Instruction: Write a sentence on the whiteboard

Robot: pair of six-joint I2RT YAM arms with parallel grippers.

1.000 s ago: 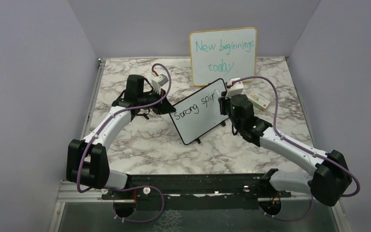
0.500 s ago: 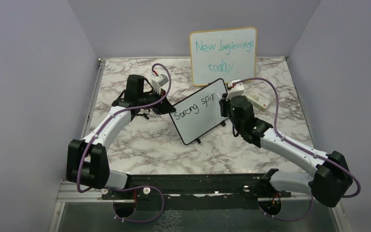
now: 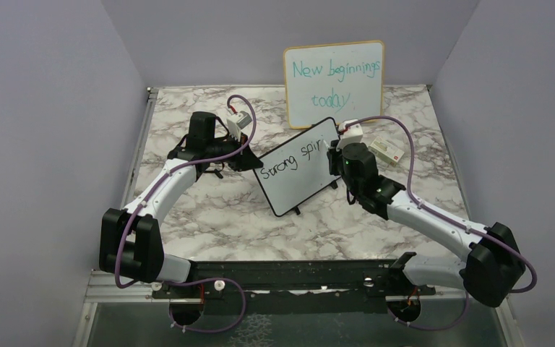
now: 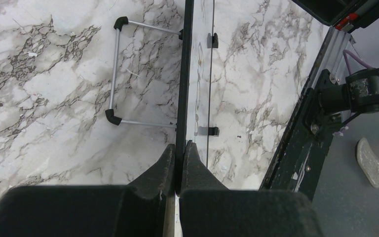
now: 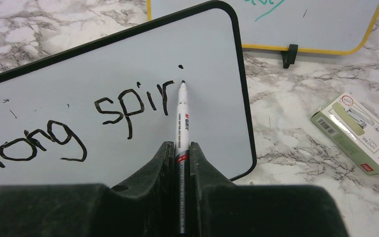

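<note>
Bright, even, diffuse light left only soft, faint shadows under the arms on the marble table [image 3: 209, 217]. In the left wrist view a grey shadow lay beside the whiteboard [image 4: 200, 74] toward 9 o'clock. In the right wrist view the handwriting was crisp, while the right gripper [image 5: 181, 146] at 6 o'clock was dark and slightly blurred.

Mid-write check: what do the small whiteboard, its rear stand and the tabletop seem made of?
Whiteboard: smooth white face, likely coated, in a thin black rim, probably plastic. Rear stand: thin silvery rod, seemingly metal, black corner caps. Tabletop: grey-veined marble pattern, smooth; stone or printed laminate, cannot tell.
</note>
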